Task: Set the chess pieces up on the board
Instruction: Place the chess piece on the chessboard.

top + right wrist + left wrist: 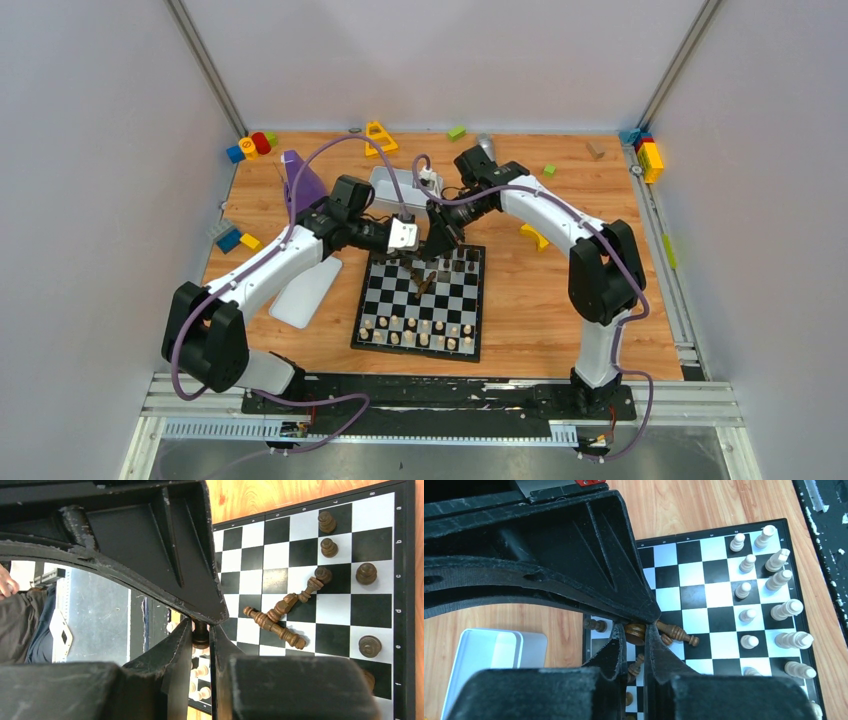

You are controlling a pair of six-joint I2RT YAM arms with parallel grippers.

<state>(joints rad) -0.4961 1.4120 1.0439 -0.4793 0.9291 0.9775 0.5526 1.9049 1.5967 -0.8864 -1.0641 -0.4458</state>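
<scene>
- The wooden table [540, 310] carries the chessboard [455, 300] near its middle, between the two arms.
- The left gripper [635, 630], over the board's far side, is pinching a dark chessman [636, 635].
- The right gripper [201, 625], just beside it, is at the same dark chessman [201, 639].
- The pale pieces [420, 330] stand in two rows along the near edge.
- A few fallen dark pieces [280, 620] lie across the squares.
</scene>
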